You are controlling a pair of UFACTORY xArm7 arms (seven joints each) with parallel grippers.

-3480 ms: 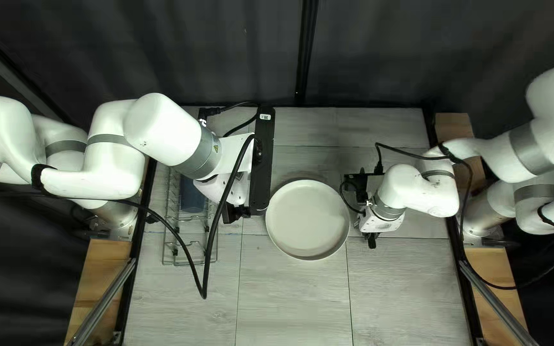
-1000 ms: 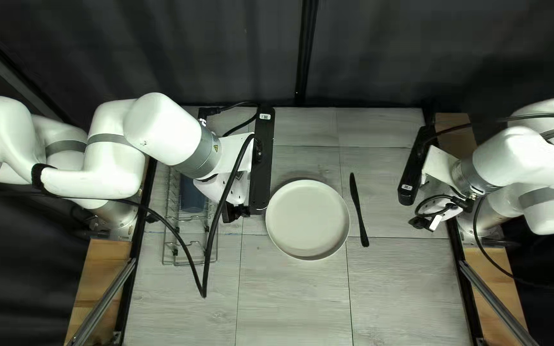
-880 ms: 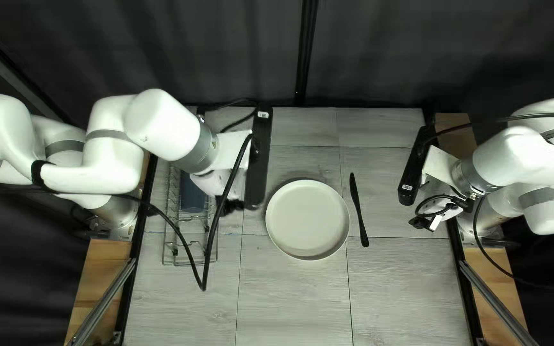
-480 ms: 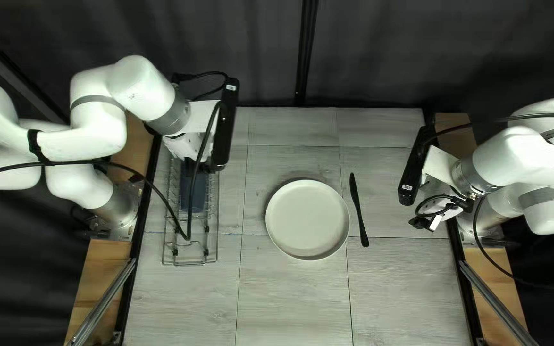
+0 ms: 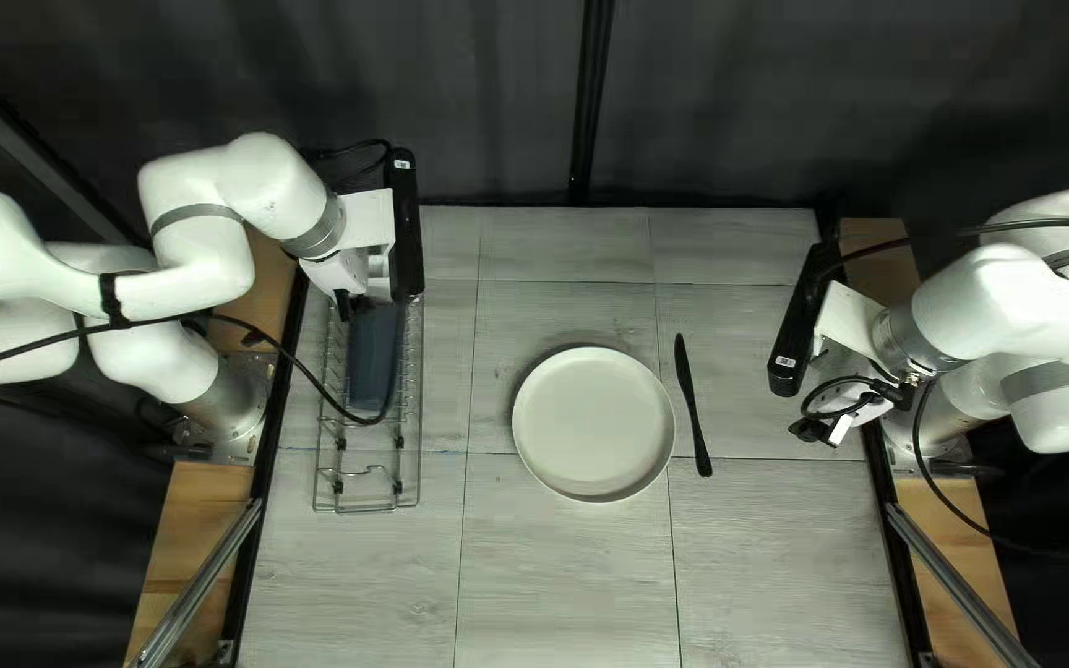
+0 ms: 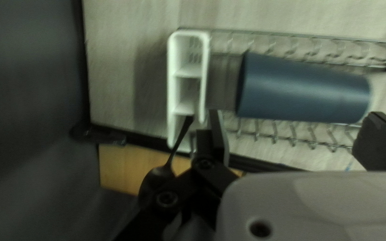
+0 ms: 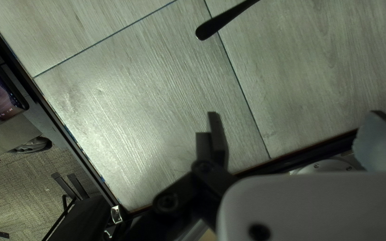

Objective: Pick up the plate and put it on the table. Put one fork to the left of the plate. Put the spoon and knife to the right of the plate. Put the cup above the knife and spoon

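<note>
The left arm (image 5: 194, 254) is reaching over the rack, and its gripper, the left gripper (image 6: 296, 118), is holding its fingers spread wide around nothing. The right arm (image 5: 999, 303) is resting off to its own side, the right gripper (image 7: 295, 117) likewise keeping its fingers apart, pinching nothing. Ahead of the left fingers the wire rack (image 5: 368, 510) is stretching out. The plate (image 5: 593, 423) is lying on the table, well apart from both pairs of fingers and between them. The blue cup (image 6: 302, 91) is lying on its side in the rack, beyond the gap of the left fingers. Just past the cup, the white caddy (image 6: 171, 85) is standing near one fingertip. The knife (image 5: 693, 408) is lying beside the plate, its handle pointing out ahead of the right fingers. A dark utensil (image 6: 155, 178), seemingly a spoon, is leaning from the caddy's end compartment, outside the left fingers and partly behind their links.

I'm judging that the plate and knife are done and the left arm is going for cutlery. The next move is calling for shifting sideways until that handle is sitting between the fingers, then closing without nudging the cup. I'm not making out any fork.
</note>
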